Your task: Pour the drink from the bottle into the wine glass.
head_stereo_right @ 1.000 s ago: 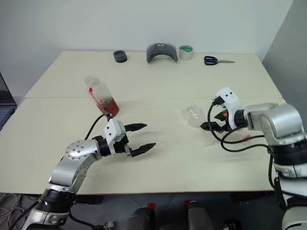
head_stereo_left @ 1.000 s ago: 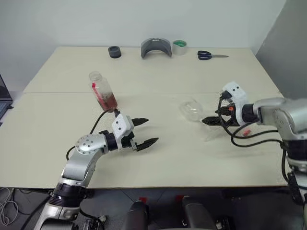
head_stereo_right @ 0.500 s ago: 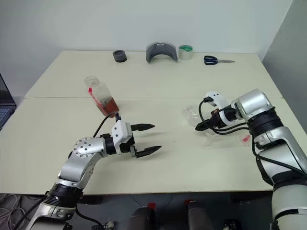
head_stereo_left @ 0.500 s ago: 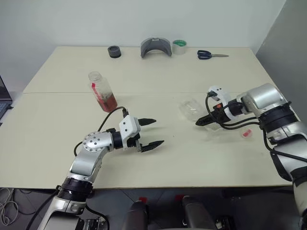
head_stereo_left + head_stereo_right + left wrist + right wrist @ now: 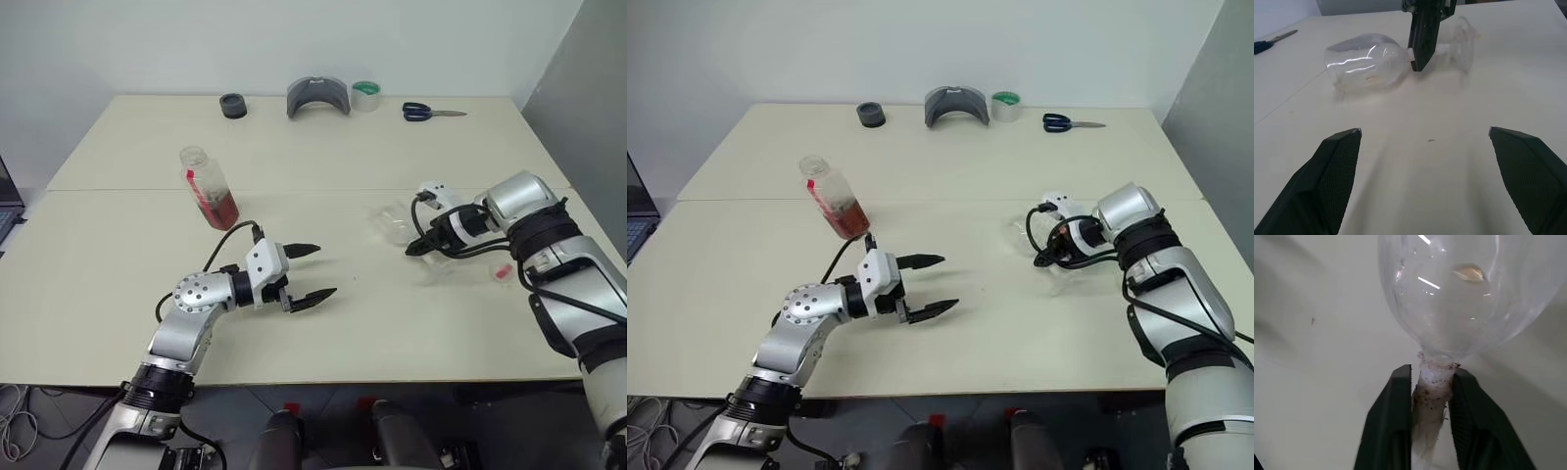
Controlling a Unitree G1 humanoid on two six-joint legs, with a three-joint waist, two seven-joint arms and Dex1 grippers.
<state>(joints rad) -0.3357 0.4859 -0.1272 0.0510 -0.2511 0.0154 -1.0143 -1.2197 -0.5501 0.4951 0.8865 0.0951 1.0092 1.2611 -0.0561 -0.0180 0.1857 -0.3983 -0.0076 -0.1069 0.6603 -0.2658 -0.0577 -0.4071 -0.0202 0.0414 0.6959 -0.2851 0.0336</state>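
Currently the wine glass lies on its side on the pale tabletop, toward the robot's right, its rounded bowl pointing toward the middle and its round foot toward the right edge; the right tool has its two black fingers pressed shut on the stem just beneath the bowl, which the right wrist view shows plainly, the stem looking whitish and speckled where it is pinched; from the head views that arm reaches in from the right, the tool angled downward onto the glass. Inside the bowl a small pale-brown fleck sits against the wall, and the glass holds no liquid. The bottle stands well apart on the robot's left half of the tabletop, leaning a little, uncapped at its clear neck, with its red label strip down one side and the drink, reddish-brown, filling only the lower part. The left tool hangs over the tabletop between bottle and glass, near the front, touching neither; its fingers are spread wide with nothing between them, and the left wrist view looks between them toward the fallen glass. Along the far edge sit a dark round object, a grey curved piece, a roll of tape and blue-handled scissors; a small red item lies on the tabletop just beyond the right arm.
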